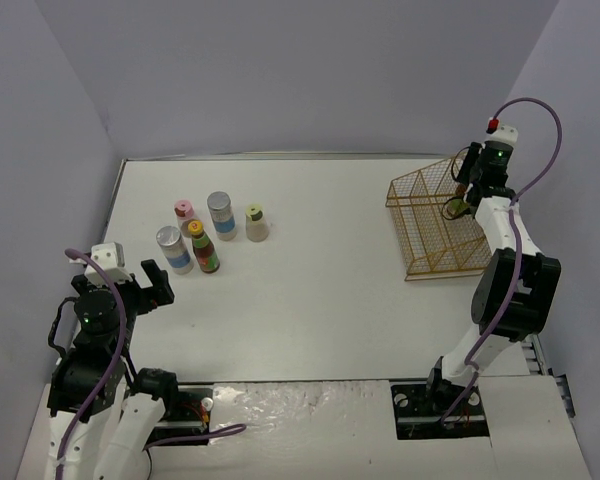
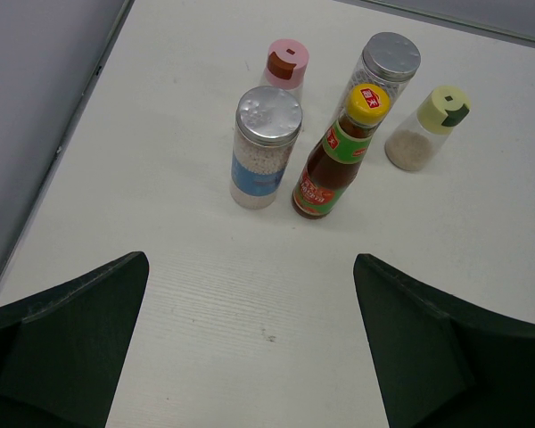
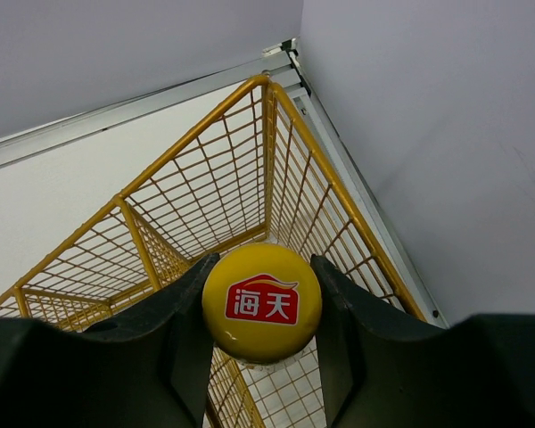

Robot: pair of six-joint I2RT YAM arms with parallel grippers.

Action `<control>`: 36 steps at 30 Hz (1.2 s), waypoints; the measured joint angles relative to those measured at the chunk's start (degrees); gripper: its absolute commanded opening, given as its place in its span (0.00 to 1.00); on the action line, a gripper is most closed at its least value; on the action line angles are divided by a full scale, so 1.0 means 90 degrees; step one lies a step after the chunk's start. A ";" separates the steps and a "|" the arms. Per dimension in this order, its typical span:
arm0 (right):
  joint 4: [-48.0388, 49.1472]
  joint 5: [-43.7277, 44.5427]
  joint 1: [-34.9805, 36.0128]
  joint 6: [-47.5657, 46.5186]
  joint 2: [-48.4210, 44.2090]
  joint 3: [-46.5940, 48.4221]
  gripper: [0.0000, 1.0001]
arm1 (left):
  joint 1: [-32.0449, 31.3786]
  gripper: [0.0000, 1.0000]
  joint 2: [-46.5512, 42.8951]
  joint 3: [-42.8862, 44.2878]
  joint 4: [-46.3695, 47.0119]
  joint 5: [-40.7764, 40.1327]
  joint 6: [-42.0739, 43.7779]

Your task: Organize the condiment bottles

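Five condiment bottles stand in a cluster at the left of the table: a pink-capped shaker, a silver-lidded jar, a yellow-green-capped shaker, a second silver-lidded jar and a dark yellow-capped bottle. My left gripper is open and empty, a short way in front of them. My right gripper is shut on the yellow cap of the other dark bottle, lowered into the yellow wire basket, near its far right corner. The bottle's body is hidden below the cap.
The wire basket stands at the table's right, close to the right wall and the table's far edge. The left wall runs close beside the bottle cluster. The white table lies between cluster and basket.
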 measured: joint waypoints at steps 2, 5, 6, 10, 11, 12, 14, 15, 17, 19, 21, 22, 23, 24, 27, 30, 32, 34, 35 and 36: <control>0.0025 -0.0027 0.0000 0.0003 0.0000 -0.0014 0.39 | 0.0000 0.97 0.0000 0.0000 0.0000 0.0000 0.0000; 0.0053 -0.0057 0.0000 0.0011 0.0000 -0.0029 0.42 | 0.0000 0.97 0.0000 0.0000 -0.0001 0.0000 0.0000; 0.0057 -0.0066 0.0000 0.0011 0.0000 -0.0030 0.43 | 0.0000 0.97 0.0000 0.0000 0.0000 0.0000 0.0000; 0.0140 -0.0114 0.0002 0.0012 -0.0004 -0.0042 0.54 | 0.0000 0.97 0.0000 0.0000 -0.0001 0.0000 0.0000; 0.0173 -0.0141 0.0002 0.0014 -0.0007 -0.0044 0.56 | 0.0000 0.97 0.0000 0.0000 -0.0001 0.0000 0.0000; 0.0204 -0.0170 0.0002 0.0020 -0.0010 -0.0046 0.57 | 0.0000 0.97 0.0000 0.0000 -0.0001 0.0000 0.0000; 0.0244 -0.0209 0.0004 0.0027 -0.0014 -0.0049 0.60 | 0.0000 0.97 0.0000 0.0000 -0.0001 0.0000 0.0000; 0.0258 -0.0222 0.0005 0.0028 -0.0020 -0.0050 0.60 | 0.0000 0.97 -0.0001 0.0000 -0.0001 0.0000 0.0000; 0.0273 -0.0251 0.0007 0.0027 -0.0046 -0.0050 0.60 | 0.0000 0.97 -0.0005 0.0000 -0.0001 0.0000 0.0000; 0.0257 -0.0283 0.0007 0.0028 -0.0086 -0.0050 0.60 | 0.0000 0.97 -0.0015 0.0000 -0.0001 0.0000 0.0000; 0.0240 -0.0293 0.0007 0.0026 -0.0122 -0.0050 0.60 | 0.0000 0.97 -0.0032 0.0000 -0.0001 0.0000 0.0000; 0.0220 -0.0298 0.0007 0.0025 -0.0148 -0.0050 0.61 | 0.0000 0.97 -0.0040 0.0000 -0.0001 0.0002 0.0000; 0.0199 -0.0300 0.0007 0.0025 -0.0181 -0.0050 0.61 | 0.0000 0.97 -0.0046 0.0000 -0.0001 0.0002 0.0000; 0.0179 -0.0303 0.0007 0.0025 -0.0215 -0.0050 0.61 | 0.0000 0.97 -0.0052 0.0000 -0.0001 0.0000 0.0000; 0.0085 -0.0306 0.0007 0.0028 -0.0351 -0.0050 0.66 | 0.0000 0.97 -0.0071 0.0000 -0.0001 0.0002 0.0000; -0.0170 -0.0386 0.0025 0.0029 -0.0517 0.0067 0.76 | 0.0000 0.97 -0.0083 0.0000 -0.0001 0.0004 0.0000; -0.0350 -0.0435 0.0062 0.0045 -0.0629 0.0215 0.83 | 0.0000 0.97 -0.0083 0.0000 -0.0001 0.0012 0.0000; -0.0581 -0.0477 0.0132 0.0053 -0.0771 0.0403 0.88 | 0.0000 0.97 -0.0083 0.0000 -0.0001 0.0035 0.0000; -0.0707 -0.0511 0.0205 0.0052 -0.0863 0.0504 0.90 | 0.0000 0.97 -0.0083 0.0000 -0.0001 0.0048 0.0000; -0.0825 -0.0552 0.0307 0.0051 -0.0973 0.0594 0.93 | 0.0000 0.97 -0.0083 0.0000 -0.0001 0.0060 0.0000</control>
